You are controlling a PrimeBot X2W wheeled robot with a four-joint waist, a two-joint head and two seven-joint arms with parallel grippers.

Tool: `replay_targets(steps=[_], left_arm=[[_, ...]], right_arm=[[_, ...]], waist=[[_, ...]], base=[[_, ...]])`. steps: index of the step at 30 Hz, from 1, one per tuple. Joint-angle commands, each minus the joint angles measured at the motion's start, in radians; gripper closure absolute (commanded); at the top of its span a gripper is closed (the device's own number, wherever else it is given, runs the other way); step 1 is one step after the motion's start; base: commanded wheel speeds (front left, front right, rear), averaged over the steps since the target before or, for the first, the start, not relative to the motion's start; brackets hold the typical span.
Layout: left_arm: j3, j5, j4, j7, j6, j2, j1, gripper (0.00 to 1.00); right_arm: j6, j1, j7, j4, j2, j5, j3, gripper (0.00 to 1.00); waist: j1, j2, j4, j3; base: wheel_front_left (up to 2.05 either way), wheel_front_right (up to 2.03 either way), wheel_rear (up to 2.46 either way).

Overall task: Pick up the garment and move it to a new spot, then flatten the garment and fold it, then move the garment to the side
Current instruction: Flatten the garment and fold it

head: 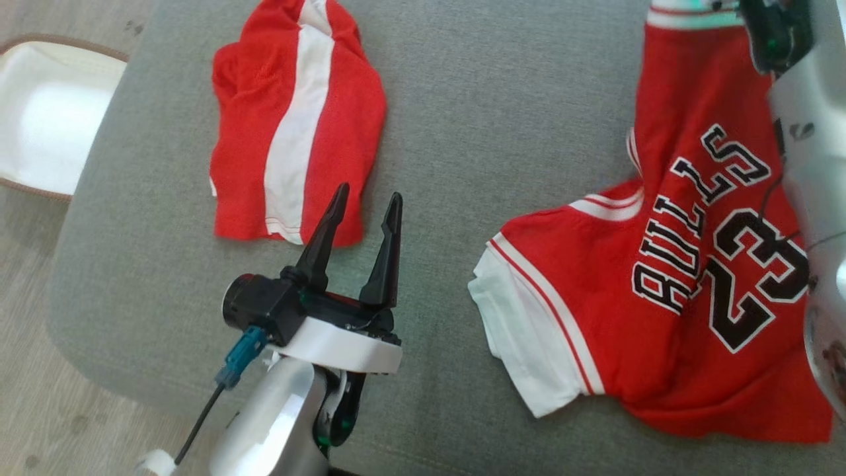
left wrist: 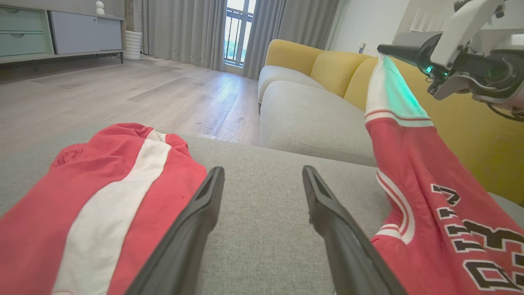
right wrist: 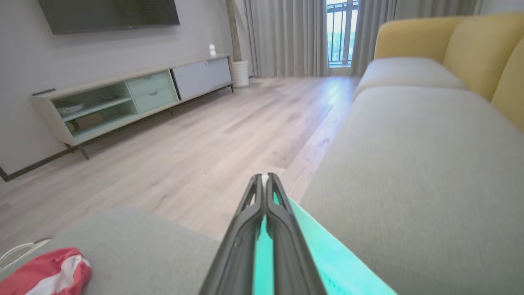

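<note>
Bulls jersey (head: 694,264), judged light, limp and slippery, is pinched at its white-trimmed far edge by the closed right gripper (right wrist: 264,184), the rest draped at the right of the grey cushion (head: 496,132); left gripper (head: 368,193) is held open, empty.
</note>
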Motion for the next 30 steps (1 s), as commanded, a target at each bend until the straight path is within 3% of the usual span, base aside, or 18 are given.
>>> replay_targets(steps=[1,7,11,12,13,16,21,26,30], left_arm=[[0.021,-0.004,-0.03,-0.005,0.003,0.004,-0.007,0.0],[0.007,-0.01,-0.032,-0.005,0.003,0.004,-0.004,0.0],[-0.007,-0.018,-0.038,-0.005,0.007,0.004,-0.004,0.0],[-0.01,-0.021,-0.039,-0.005,0.008,0.004,-0.003,0.0],[-0.011,-0.022,-0.04,-0.005,0.009,0.004,-0.002,0.0],[-0.01,-0.026,-0.04,-0.005,0.015,0.004,0.001,0.0],[0.022,-0.012,-0.032,-0.005,0.021,0.004,0.007,0.0],[0.077,0.026,-0.027,-0.005,0.015,0.004,0.008,0.0],[0.132,0.044,-0.034,-0.005,0.012,0.004,0.025,0.0]], right_arm=[[-0.001,-0.053,-0.05,-0.021,0.034,-0.017,0.001,1.0],[-0.001,-0.162,-0.257,0.079,0.015,-0.108,-0.106,1.0],[-0.001,-0.225,-0.31,0.149,0.006,-0.176,-0.199,1.0],[-0.001,-0.233,-0.315,0.165,0.005,-0.205,-0.203,0.08],[-0.001,-0.237,-0.315,0.184,0.007,-0.229,-0.204,0.0],[-0.001,-0.249,-0.315,0.23,0.013,-0.267,-0.215,0.0],[-0.001,-0.206,-0.328,0.284,0.042,-0.276,-0.202,0.0],[-0.001,-0.116,-0.34,0.278,0.076,-0.213,-0.186,0.0],[-0.001,0.0,-0.343,0.18,0.103,-0.141,-0.152,0.0]], waist=[[0.0,0.0,0.008,-0.001],[0.0,0.0,0.037,-0.004],[0.0,0.0,0.061,0.001],[0.0,0.0,0.066,0.003],[0.0,0.0,0.07,0.005],[0.0,0.0,0.077,0.01],[0.0,0.0,0.034,-0.011],[0.0,0.0,-0.051,-0.064],[0.0,0.0,-0.14,-0.113]], base=[[0.0,0.0,0.0],[0.0,0.0,0.0],[0.0,0.0,0.0],[0.0,0.0,0.0],[0.0,0.0,0.0],[0.0,0.0,0.0],[0.0,0.0,0.0],[0.0,0.0,0.0],[0.0,0.0,0.0]])
